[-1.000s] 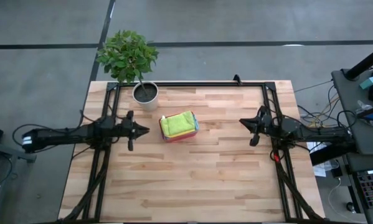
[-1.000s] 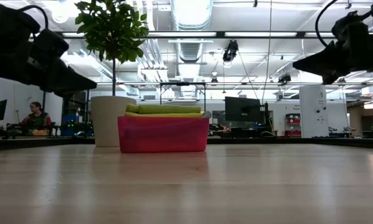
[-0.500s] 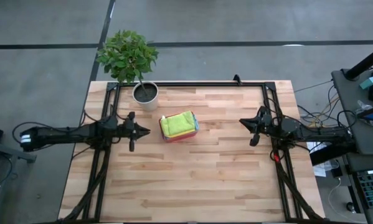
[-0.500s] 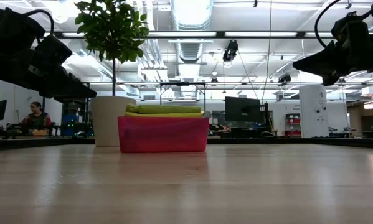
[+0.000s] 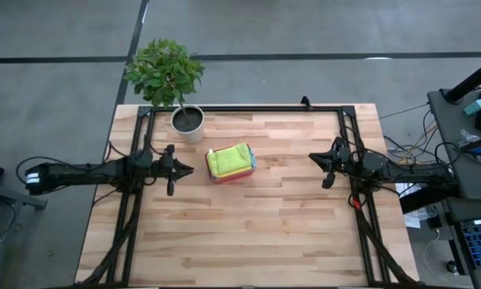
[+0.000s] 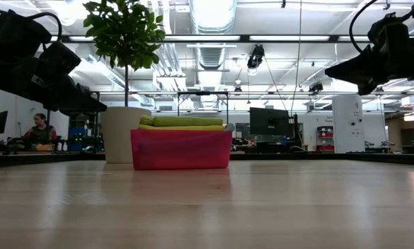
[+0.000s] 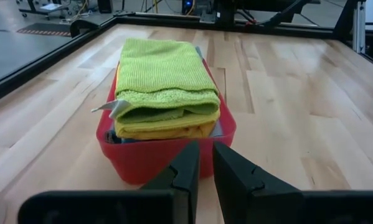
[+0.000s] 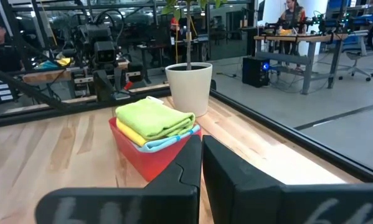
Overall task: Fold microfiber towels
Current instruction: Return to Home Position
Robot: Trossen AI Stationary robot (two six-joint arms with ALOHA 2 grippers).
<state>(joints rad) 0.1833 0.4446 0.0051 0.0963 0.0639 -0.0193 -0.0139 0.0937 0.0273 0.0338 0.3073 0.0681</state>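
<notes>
Light wood plank surface [image 5: 248, 233], black metal frame rails [image 5: 244, 108] along far edge and down both sides. Small green leafy plant in a white round pot [image 5: 188, 122] stands upright nr far-left corner, just inside the rail. Small pink rectangular plastic tray [image 6: 181, 151] sits flat on the surface, close to the pot but apart from it, twd the middle. Grey concrete floor [image 5: 304, 28] w/ dark seam lines around. Dark desk w/ cables and misc. kit [image 5: 465, 104] off to the right of the surface. Bkgd in low view: seated person [image 6: 39, 128] at a bench, dark monitor [image 6: 269, 121], white cabinet [image 6: 346, 121], ceiling strip lights [image 6: 213, 14] and ducts.
</notes>
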